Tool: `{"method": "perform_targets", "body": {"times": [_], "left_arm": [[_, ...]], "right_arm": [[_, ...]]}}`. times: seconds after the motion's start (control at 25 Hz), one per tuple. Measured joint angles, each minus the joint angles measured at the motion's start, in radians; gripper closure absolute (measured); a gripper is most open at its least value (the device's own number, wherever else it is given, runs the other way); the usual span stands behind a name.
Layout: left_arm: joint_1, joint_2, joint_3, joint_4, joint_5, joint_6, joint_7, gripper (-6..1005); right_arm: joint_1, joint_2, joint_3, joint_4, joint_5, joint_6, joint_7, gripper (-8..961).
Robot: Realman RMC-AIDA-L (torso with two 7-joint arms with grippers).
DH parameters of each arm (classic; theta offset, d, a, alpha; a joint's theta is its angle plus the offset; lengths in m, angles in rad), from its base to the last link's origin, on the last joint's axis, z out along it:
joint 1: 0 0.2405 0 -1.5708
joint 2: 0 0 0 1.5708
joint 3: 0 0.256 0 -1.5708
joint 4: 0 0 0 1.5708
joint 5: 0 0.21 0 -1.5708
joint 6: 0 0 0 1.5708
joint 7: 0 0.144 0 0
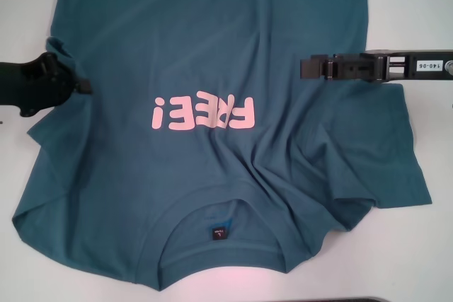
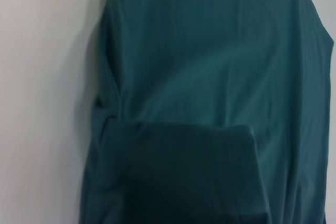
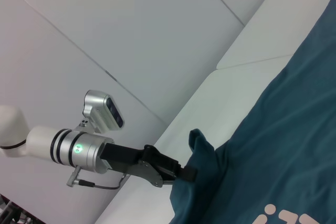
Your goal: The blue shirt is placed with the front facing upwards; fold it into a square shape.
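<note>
The blue shirt (image 1: 212, 47) lies front up on the white table (image 1: 425, 5), its pink "FREE!" lettering (image 1: 202, 113) mid-chest and the neck with a dark label (image 1: 219, 233) nearest me. My left gripper (image 1: 85, 87) is at the shirt's left edge by the sleeve, shut on a pinch of fabric. The right wrist view shows that left gripper (image 3: 188, 173) holding a raised bunch of the shirt (image 3: 283, 150). My right gripper (image 1: 306, 67) reaches in over the shirt's right side, above the right sleeve (image 1: 382, 153). In the left wrist view the shirt (image 2: 210, 77) fills most of the picture.
Bare white table (image 2: 42, 103) borders the shirt on the left and right. The cloth is wrinkled around the right sleeve and collar. A dark strip (image 1: 368, 300) runs along the table's near edge. Grey wall panels (image 3: 131, 19) stand behind the left arm.
</note>
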Motion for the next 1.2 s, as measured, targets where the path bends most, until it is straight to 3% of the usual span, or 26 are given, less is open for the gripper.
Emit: {"method": "perform_targets", "body": {"times": [0.4,0.64,0.8,0.92,1.12,1.2], "left_arm": [[-0.028,0.003,0.016,0.011,-0.003,-0.008,0.053,850],[-0.027,-0.004,0.047,-0.039,-0.01,0.014,0.057,627],[-0.021,0.0,0.033,-0.043,-0.07,0.069,0.113,589],[0.007,0.015,0.023,-0.047,-0.079,0.07,0.128,582],[0.075,0.065,0.021,-0.042,-0.055,0.042,0.102,587],[0.094,0.071,0.02,-0.044,-0.053,0.042,0.107,588]], "right_arm": [[-0.003,-0.003,0.0,0.0,-0.001,0.006,0.0,39],[-0.004,-0.006,0.0,0.001,-0.002,0.01,0.005,39],[-0.003,-0.007,0.0,0.002,-0.002,0.01,0.006,39],[0.001,-0.008,0.0,0.002,-0.002,0.01,0.007,39],[0.004,-0.017,0.0,0.002,-0.002,0.012,0.007,39],[0.006,-0.02,0.0,0.001,-0.002,0.017,0.008,39]]}}
